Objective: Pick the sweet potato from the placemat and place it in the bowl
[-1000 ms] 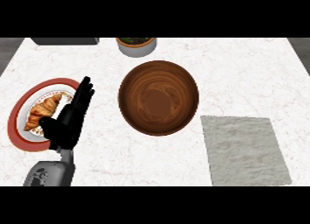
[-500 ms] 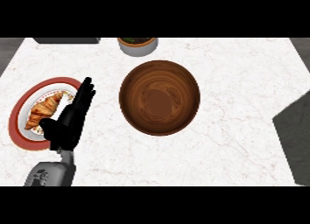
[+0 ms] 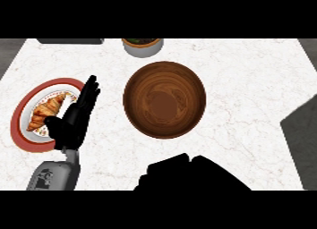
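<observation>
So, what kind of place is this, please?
Probably a kitchen counter: a white marbled counter top carries a wooden bowl, a croissant on a red-rimmed plate, and a small pot.

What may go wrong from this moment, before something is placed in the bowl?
1. No sweet potato shows. The right hand is only a dark shape at the lower edge, so it may reach the bowl with nothing.
2. That hand is near the bowl's closest rim; a low approach might knock it.
3. The open left hand lies over the plate beside the croissant; any movement might disturb them.
</observation>
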`<action>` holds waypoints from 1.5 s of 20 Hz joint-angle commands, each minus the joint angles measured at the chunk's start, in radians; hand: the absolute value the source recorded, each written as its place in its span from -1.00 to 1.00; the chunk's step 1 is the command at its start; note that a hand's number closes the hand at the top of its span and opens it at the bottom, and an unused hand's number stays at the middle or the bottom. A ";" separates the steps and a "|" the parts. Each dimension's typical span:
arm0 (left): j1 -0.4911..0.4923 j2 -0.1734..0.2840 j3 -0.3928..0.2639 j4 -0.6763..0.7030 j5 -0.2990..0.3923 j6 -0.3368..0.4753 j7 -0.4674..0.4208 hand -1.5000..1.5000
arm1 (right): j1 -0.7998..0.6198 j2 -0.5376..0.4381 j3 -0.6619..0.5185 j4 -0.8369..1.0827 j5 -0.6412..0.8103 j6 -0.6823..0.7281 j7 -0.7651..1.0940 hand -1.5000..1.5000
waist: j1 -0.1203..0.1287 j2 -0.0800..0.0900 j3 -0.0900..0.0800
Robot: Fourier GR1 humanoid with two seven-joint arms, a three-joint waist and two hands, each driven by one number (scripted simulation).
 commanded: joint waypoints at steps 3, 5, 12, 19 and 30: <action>0.016 0.003 0.015 0.020 0.005 -0.008 -0.030 0.00 | -0.209 0.005 -0.092 0.209 0.112 -0.026 -0.016 1.00 | -0.001 0.001 0.001; 0.001 -0.007 -0.014 -0.035 -0.013 0.004 0.024 0.00 | -0.242 -0.023 -0.112 0.336 0.179 0.006 -0.117 1.00 | 0.005 0.002 0.001; 0.015 -0.012 0.004 0.026 -0.009 -0.001 -0.019 0.00 | -0.224 -0.058 -0.111 0.591 0.348 -0.099 -0.360 1.00 | -0.002 0.004 0.001; 0.025 0.008 0.009 0.004 -0.003 -0.030 -0.025 0.00 | -0.289 -0.023 -0.175 0.965 0.451 -0.268 -0.588 1.00 | 0.005 0.006 0.001; 0.034 -0.026 -0.020 -0.024 -0.029 -0.006 -0.026 0.00 | -0.447 0.005 -0.308 1.445 0.352 -0.170 -0.751 -1.00 | 0.019 0.009 0.001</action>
